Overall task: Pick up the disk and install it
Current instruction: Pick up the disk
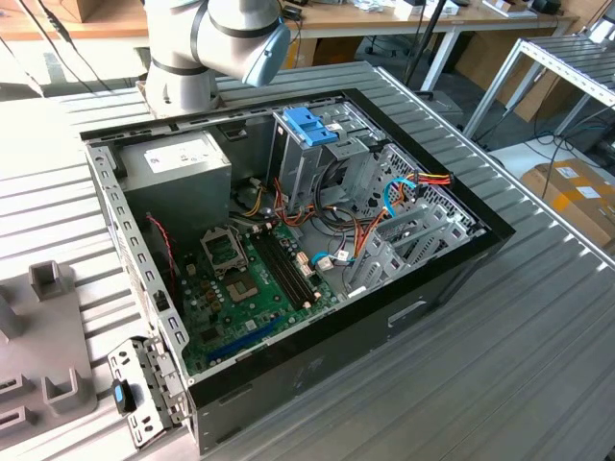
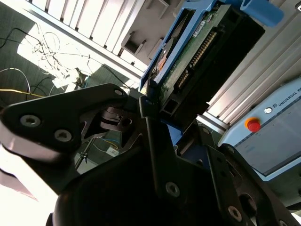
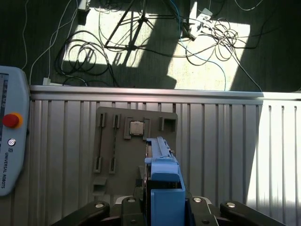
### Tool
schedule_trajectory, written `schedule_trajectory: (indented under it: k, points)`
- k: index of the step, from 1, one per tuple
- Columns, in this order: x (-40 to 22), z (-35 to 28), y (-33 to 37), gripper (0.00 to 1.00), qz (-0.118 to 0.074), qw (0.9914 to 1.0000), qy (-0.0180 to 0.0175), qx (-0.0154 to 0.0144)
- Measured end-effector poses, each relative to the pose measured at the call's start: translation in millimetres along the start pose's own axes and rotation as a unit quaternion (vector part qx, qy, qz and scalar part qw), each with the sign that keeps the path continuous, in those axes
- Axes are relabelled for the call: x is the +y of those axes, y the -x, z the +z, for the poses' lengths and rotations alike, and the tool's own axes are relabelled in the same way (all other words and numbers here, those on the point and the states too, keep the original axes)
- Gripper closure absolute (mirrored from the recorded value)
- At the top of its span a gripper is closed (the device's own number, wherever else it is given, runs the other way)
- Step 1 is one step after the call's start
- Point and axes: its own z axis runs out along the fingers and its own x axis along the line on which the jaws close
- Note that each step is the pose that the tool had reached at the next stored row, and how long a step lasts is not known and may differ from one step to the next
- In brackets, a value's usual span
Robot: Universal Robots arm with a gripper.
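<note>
In both wrist views my gripper (image 2: pixel 154 104) (image 3: pixel 162 203) is shut on the disk (image 2: pixel 207 49). The disk stands edge-on between the fingers, with its green circuit board, dark body and blue side rail (image 3: pixel 163 181) showing. It hangs in the air above the ribbed metal table (image 3: pixel 221 141), over a grey fixture plate (image 3: pixel 109 136). In the exterior view the open computer case (image 1: pixel 404 312) lies on the table, and its metal drive cage (image 1: pixel 332 168) carries a bare blue plastic bracket (image 1: pixel 309 125). The arm's base (image 1: pixel 183 72) stands behind the case.
A grey power supply box (image 1: pixel 183 163) and the green motherboard (image 1: pixel 240 288) lie inside the case with loose coloured cables. The fixture plate holds a processor chip (image 3: pixel 137 127). A teach pendant (image 3: pixel 11 141) with a red button lies beside it. Cables cover the floor past the table edge.
</note>
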Motion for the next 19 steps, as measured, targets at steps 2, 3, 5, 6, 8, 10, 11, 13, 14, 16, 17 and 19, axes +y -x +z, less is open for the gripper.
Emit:
schedule_trajectory:
  k: [2,3,5,6,8,10,11,13,14,16,17,19]
  points:
    - [0.0,-0.1,0.0,0.63,0.0,1.0,0.0,0.0]
    - [-0.2,-0.1,0.0,0.63,0.0,1.0,0.0,0.0]
    - [-0.7,-0.2,-0.2,0.63,0.0,1.0,0.0,0.0]
    - [-1.0,-0.2,-0.3,0.63,0.0,1.0,0.0,0.0]
    - [-1.7,-0.2,-0.5,0.63,0.0,1.0,0.0,0.0]
    - [-2.4,-0.3,-0.7,0.63,0.0,1.0,0.0,0.0]
    - [-2.8,-0.4,-0.8,0.63,0.0,1.0,0.0,0.0]
    - [-3.6,-0.4,-1.1,0.63,0.0,1.0,0.0,0.0]
    - [-4.2,-0.5,-1.2,0.63,0.0,1.0,0.0,0.0]
    - [-5.7,-0.6,-1.6,0.63,0.0,1.0,0.0,0.0]
    - [-6.2,-0.7,-1.7,0.63,0.0,1.0,0.0,0.0]
    - [-7.2,-0.7,-2.0,0.63,0.0,1.0,0.0,0.0]
